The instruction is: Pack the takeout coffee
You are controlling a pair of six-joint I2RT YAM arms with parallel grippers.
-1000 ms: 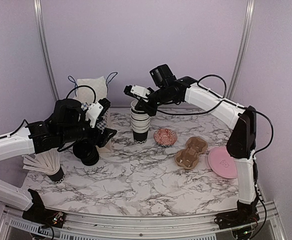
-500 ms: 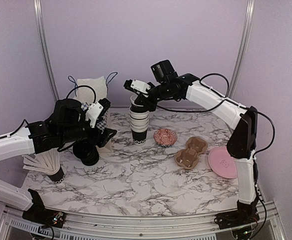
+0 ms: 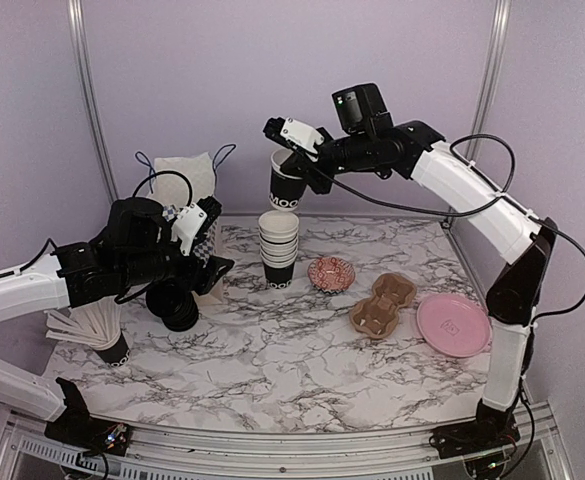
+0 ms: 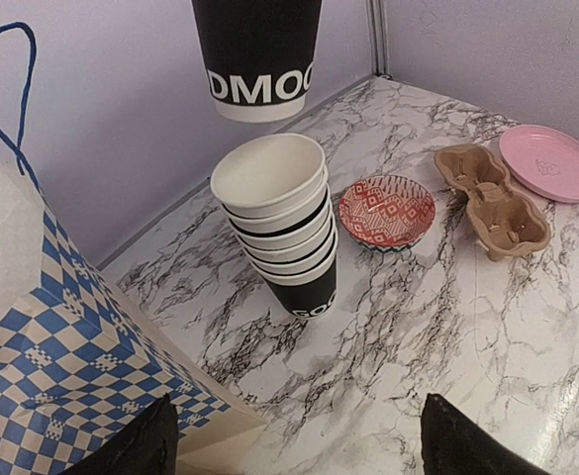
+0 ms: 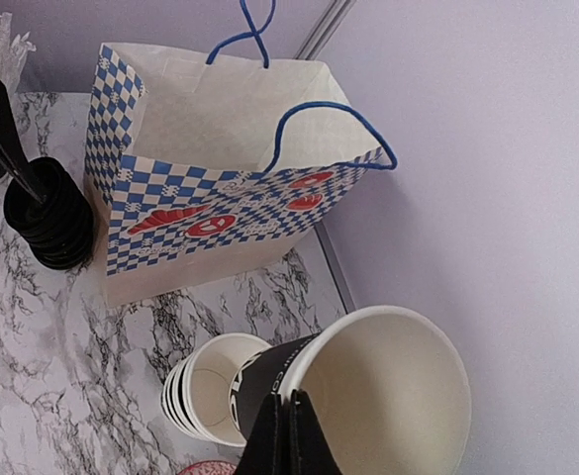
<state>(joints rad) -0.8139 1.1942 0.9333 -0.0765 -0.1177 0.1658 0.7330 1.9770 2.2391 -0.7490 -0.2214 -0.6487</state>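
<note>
The takeout coffee cup (image 3: 288,185) is a black paper cup with white print near its base, with no lid on it. My right gripper (image 3: 302,168) is shut on its rim and holds it in the air above the stack of white-rimmed cups (image 3: 279,250). The right wrist view shows the gripper (image 5: 289,411) pinching the rim, the cup (image 5: 398,396) open and empty. In the left wrist view the cup (image 4: 257,49) hangs over the stack (image 4: 279,228). My left gripper (image 4: 304,450) stands open and empty well above the table in front of the checked paper bag (image 4: 51,336).
The bag (image 5: 220,188) stands open at the back left, with a stack of black lids (image 5: 51,213) beside it. A red patterned dish (image 3: 329,271), a cardboard cup carrier (image 3: 382,303) and a pink plate (image 3: 452,323) lie to the right. A cup of stirrers (image 3: 92,330) is at the left.
My right gripper has pulled the top cup off the stack and raised it up and slightly right. The left arm has not moved.
</note>
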